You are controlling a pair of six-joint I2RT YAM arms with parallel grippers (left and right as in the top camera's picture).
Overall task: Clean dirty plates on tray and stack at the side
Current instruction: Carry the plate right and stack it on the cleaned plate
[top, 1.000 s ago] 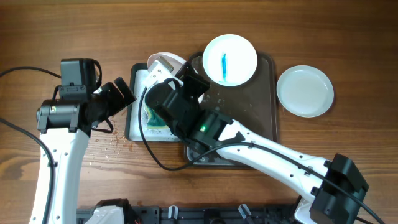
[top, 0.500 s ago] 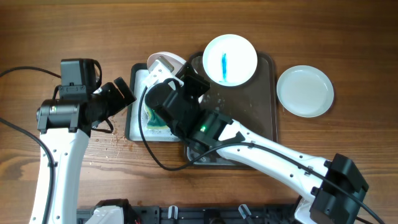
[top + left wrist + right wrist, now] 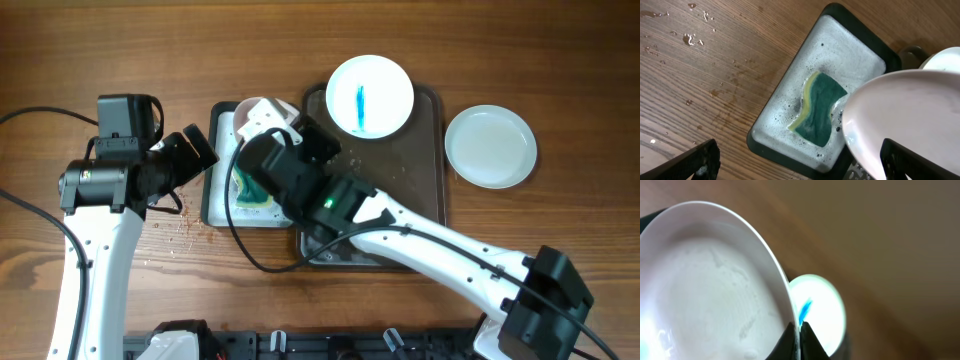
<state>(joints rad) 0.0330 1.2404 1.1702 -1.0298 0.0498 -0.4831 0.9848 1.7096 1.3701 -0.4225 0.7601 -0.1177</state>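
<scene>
The white plate, pinched by its rim in our right gripper, has shifted slightly since a moment ago. It now rides tilted above the soapy basin, clear of the green sponge in the suds. We judge the wash is ending and the carry to the side comes next. Our left gripper hangs spread and empty. A blue-streaked plate waits on the brown tray, with a clean plate beside it on the wooden worktop, which is flecked with droplets. We see no room beyond.
</scene>
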